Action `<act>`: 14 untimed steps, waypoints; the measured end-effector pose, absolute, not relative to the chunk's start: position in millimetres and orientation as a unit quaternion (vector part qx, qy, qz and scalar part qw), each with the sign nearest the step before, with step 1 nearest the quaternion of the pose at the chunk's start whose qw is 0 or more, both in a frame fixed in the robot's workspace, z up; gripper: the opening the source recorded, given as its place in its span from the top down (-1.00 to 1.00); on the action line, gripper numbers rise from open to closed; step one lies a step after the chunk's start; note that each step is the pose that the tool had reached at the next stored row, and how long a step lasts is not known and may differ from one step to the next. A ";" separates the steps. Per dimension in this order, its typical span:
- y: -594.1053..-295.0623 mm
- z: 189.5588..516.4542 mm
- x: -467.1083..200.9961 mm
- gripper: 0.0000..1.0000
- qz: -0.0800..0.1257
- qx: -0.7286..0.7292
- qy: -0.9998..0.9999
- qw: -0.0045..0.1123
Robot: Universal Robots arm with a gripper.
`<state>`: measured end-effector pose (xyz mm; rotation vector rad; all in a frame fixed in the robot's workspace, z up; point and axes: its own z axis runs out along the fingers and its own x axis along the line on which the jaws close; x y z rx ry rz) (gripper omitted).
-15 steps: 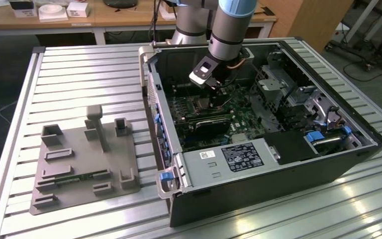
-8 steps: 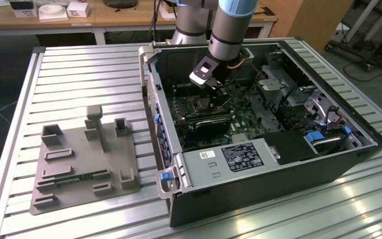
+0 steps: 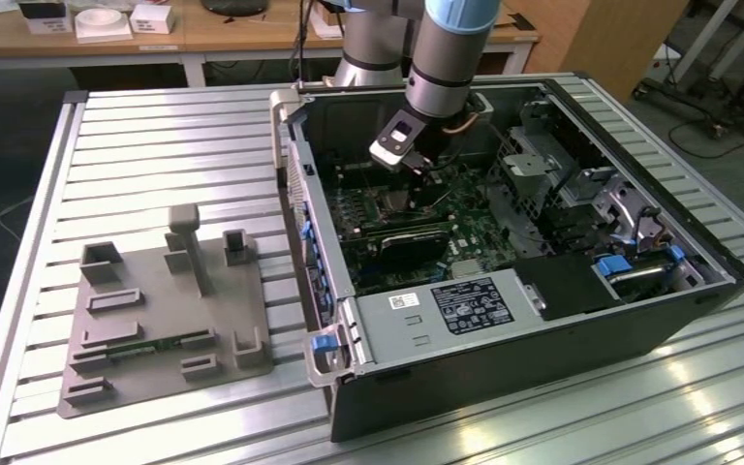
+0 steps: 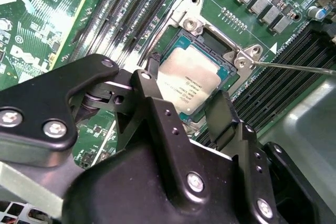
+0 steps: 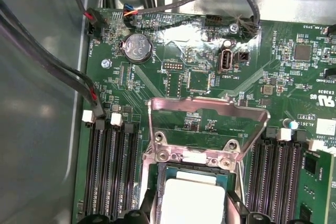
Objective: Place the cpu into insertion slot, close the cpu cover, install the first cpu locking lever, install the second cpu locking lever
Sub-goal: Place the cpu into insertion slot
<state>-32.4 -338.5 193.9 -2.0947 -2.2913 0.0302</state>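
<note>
Nearest the exterior camera, noted a slatted aluminium table (image 3: 579, 426), bare ribs running toward its far end. Found an open computer case (image 3: 502, 378) lying on that table at the exterior view's right, side panel off, motherboard (image 3: 398, 208) facing up. Found a grey fixture plate (image 3: 166, 320) with upright blocks on the table at the exterior view's left, near the case but apart from it. Recorded the arm (image 3: 444, 58) extending down into the case from the far side. Beyond the table, logged a wooden desk (image 3: 243, 39) carrying white boxes (image 3: 101, 21), with dark floor and loose cables at the exterior view's right.

Closest in both wrist views, noted the black gripper (image 4: 187, 83) set low over the socket, astride the cpu (image 4: 191, 77). Could not tell whether gripping or released.

Found the cpu seated flat in the socket, silvery top up. Square in outline, edges in line with the memory slots (image 5: 113, 171) flanking the socket.

Just beyond, recorded the cpu cover (image 5: 210, 111) standing raised off the socket, hinged at the socket edge toward the coin cell (image 5: 139, 47), green board visible through its open centre.

Noted a thin locking lever (image 4: 299, 68) projecting from one socket corner across the neighbouring slots.
</note>
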 end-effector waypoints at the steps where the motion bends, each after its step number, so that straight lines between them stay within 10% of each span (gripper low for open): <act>1: -338.2 193.7 -32.4 -0.25 0.010 -0.675 -0.738 0.018; 14: -338.4 193.4 -32.4 -0.25 0.010 -0.671 -0.741 0.018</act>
